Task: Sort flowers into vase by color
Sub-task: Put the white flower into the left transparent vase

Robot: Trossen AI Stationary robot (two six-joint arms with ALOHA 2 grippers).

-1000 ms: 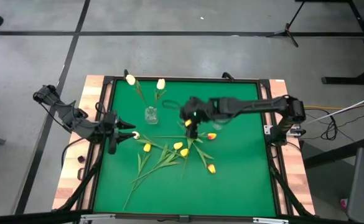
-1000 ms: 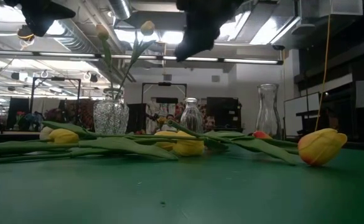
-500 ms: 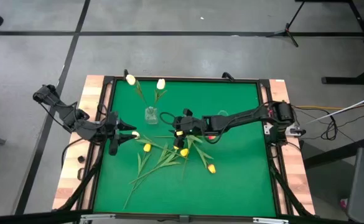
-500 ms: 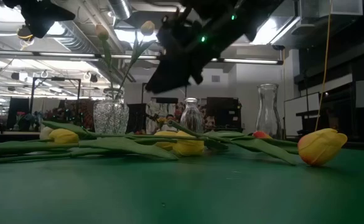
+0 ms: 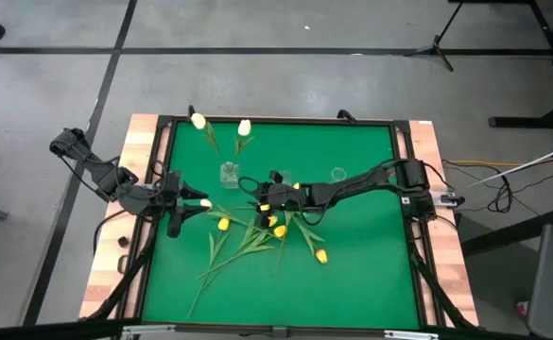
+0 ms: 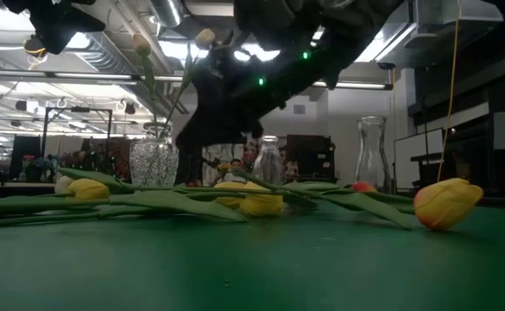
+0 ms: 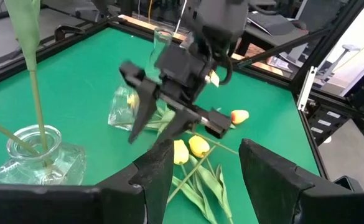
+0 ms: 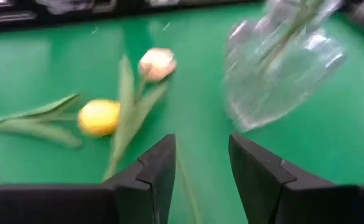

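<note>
Now R pincer (image 5: pixel 260 198) low over tulip pile (image 5: pixel 267 231) mid-desk (image 5: pixel 361 264), fingers spread, empty. L pincer (image 5: pixel 183 205) parked at left edge, spread. Best to single out one stem clear of neighbours, close mid-stem, lift straight up to avoid dragging tangled leaves toward vase (image 5: pixel 229 174).

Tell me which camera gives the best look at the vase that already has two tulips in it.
The left wrist view: the vase sits close, glass body and stems clear. The high view shows it small from above; the low view shows it behind the flowers; the right wrist view shows it blurred.
</note>
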